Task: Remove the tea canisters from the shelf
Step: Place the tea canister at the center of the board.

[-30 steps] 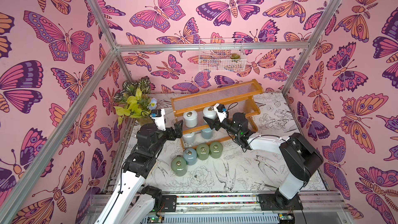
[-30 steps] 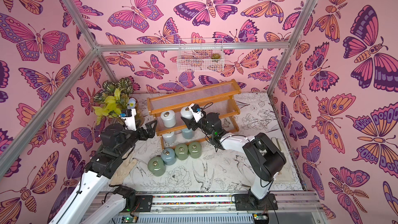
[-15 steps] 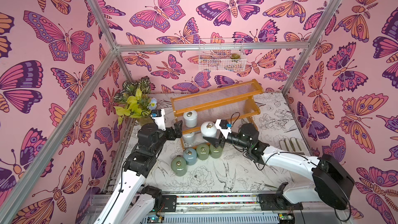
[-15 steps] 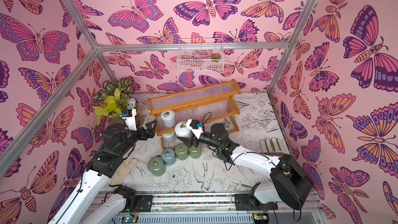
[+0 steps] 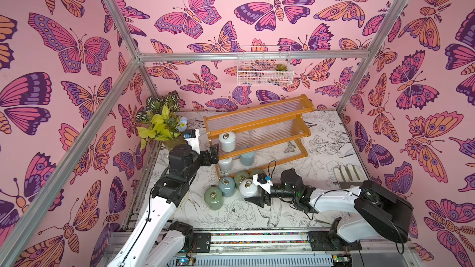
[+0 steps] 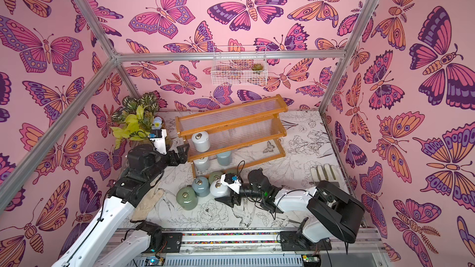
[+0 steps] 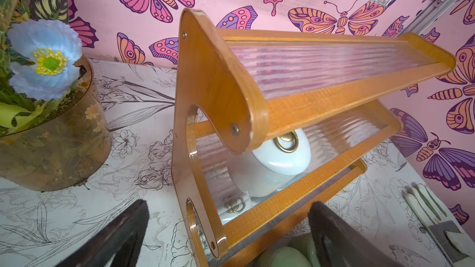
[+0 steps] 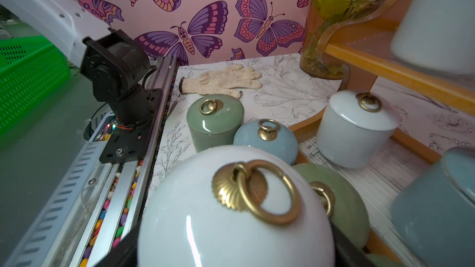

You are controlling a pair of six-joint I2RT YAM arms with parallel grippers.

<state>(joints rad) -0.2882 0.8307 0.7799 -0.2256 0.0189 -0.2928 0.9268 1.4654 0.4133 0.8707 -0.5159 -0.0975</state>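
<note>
My right gripper (image 8: 234, 246) closed low on the white canister (image 8: 205, 214); it's off the shelf (image 8: 385, 69), beside the green canister (image 8: 344, 201) past my fingertips. Glossy ceramic, likely slick, chippable; hold body, not ring pull (image 8: 239, 188).

shelf (image 5: 259, 124) behind canister cluster (image 5: 227, 187) | vase (image 5: 170, 145) left of shelf

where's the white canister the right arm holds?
In both top views the white canister is in the right end effector, in front of the shelf, beside the light blue canister.
</note>
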